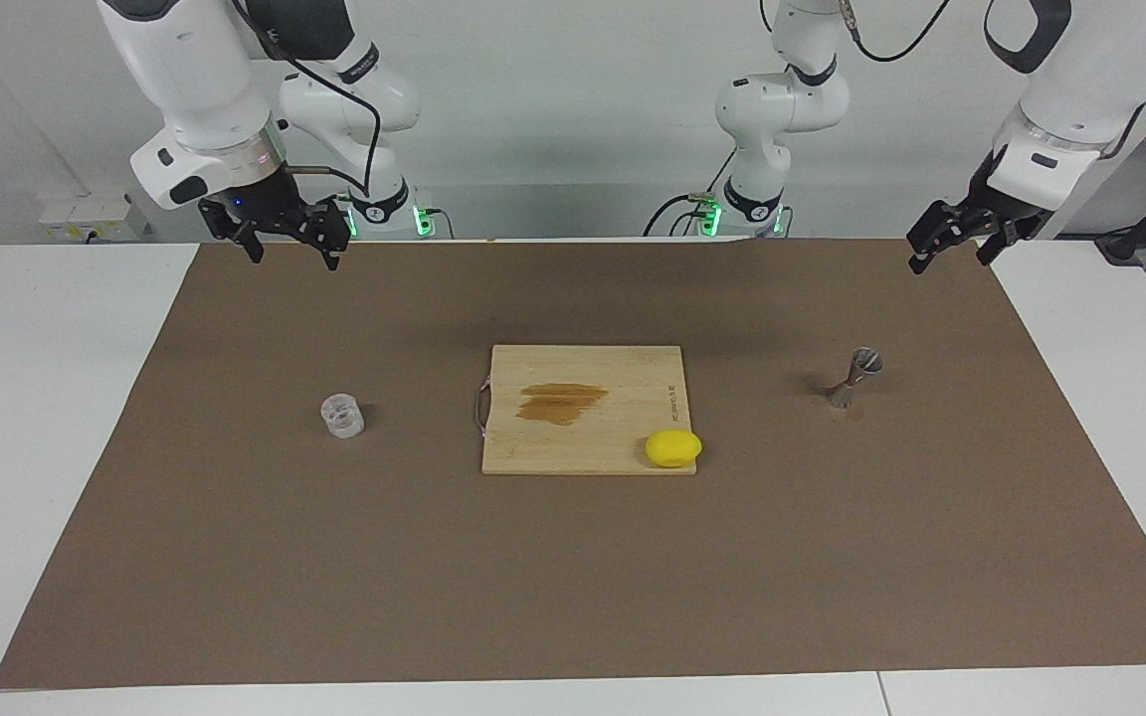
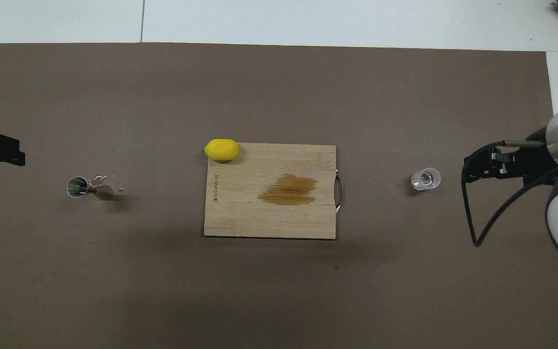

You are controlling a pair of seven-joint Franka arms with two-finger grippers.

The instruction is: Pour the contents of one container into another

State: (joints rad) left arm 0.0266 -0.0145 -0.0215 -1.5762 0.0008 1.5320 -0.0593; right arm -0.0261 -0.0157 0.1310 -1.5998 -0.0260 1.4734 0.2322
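Both claws are up in the air with fingers spread and nothing in them: the right gripper (image 1: 289, 244) hangs over the brown mat's (image 1: 235, 557) right-arm end, and the left gripper (image 1: 956, 244) over the mat at its own end. The small clear faceted glass tumbler (image 1: 342, 416) stands upright toward the right arm's end. The silvery hourglass-shaped metal jigger (image 1: 856, 378) stands toward the left arm's end. Between them lies a wooden cutting board (image 1: 583, 418) with a dark stain — a yellow lemon (image 1: 673, 447) sits at its corner. White table (image 1: 36, 398), plain white wall (image 1: 553, 119).

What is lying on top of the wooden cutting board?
On the cutting board lies a yellow lemon at one corner, overhanging the edge, and a brown stain. Whatever is beneath the board is covered.
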